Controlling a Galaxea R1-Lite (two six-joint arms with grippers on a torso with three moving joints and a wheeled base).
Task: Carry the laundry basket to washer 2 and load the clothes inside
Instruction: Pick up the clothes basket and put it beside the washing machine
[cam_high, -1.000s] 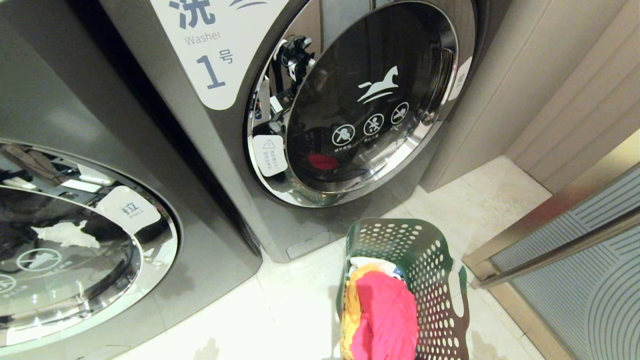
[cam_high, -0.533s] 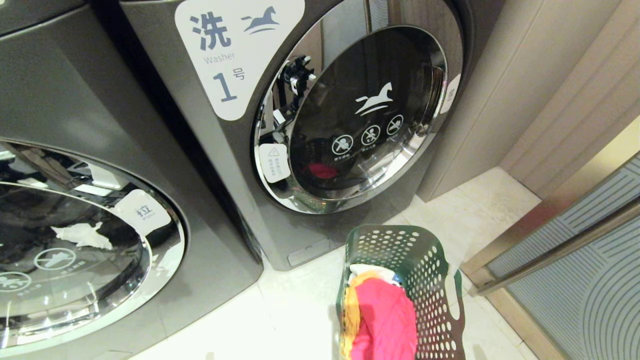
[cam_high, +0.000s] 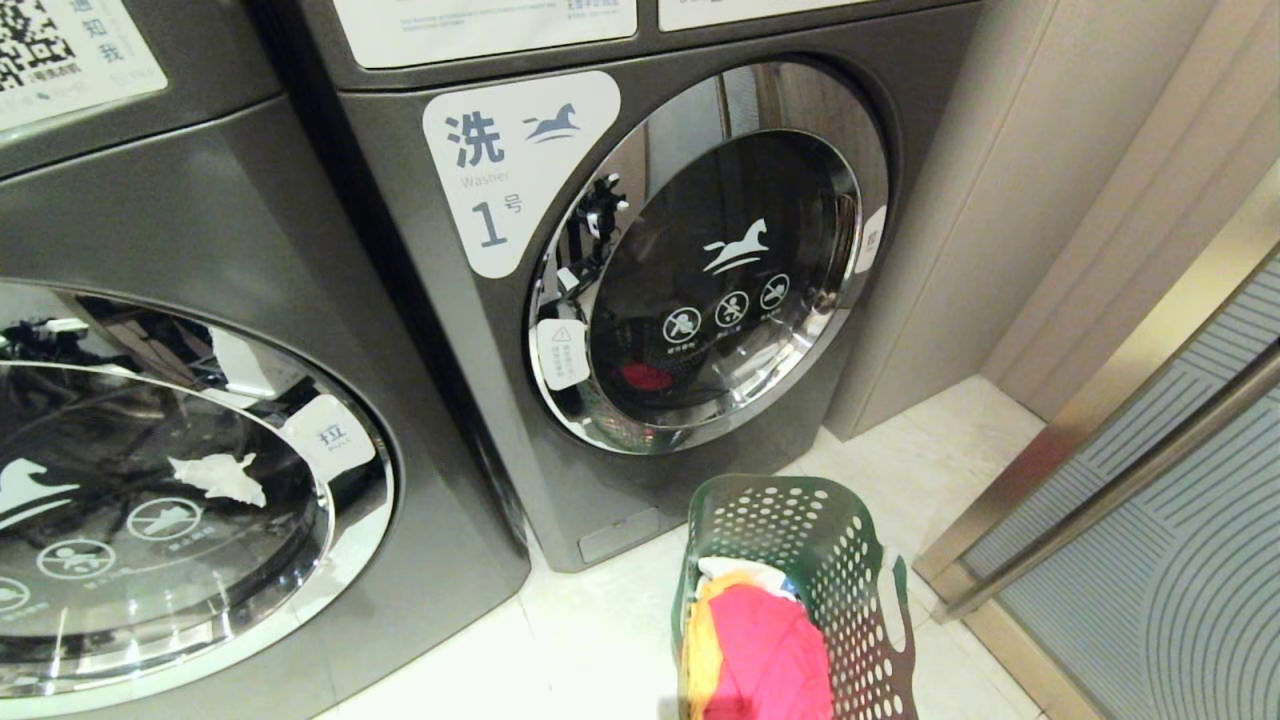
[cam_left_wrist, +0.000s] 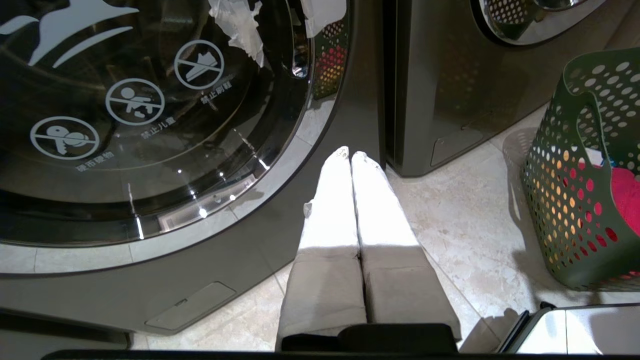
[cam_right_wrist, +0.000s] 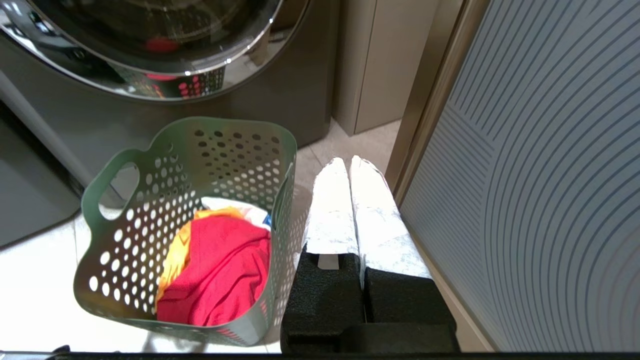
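Green perforated laundry basket (cam_right_wrist: 200, 165) holding the clothes (cam_right_wrist: 215, 270), beside our right gripper (cam_right_wrist: 348, 162); left gripper (cam_left_wrist: 350, 152) near the unnumbered washer (cam_left_wrist: 150, 210); both grippers' fingers pressed together, pinching nothing.

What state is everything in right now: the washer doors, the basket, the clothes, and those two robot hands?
Washer labelled 1: door shut.
Washer on the left: door shut, number label not visible.
Laundry basket: upright on the floor, not held.
Clothes: piled inside the basket.
Left hand: shut, empty.
Right hand: shut, empty, beside the basket.
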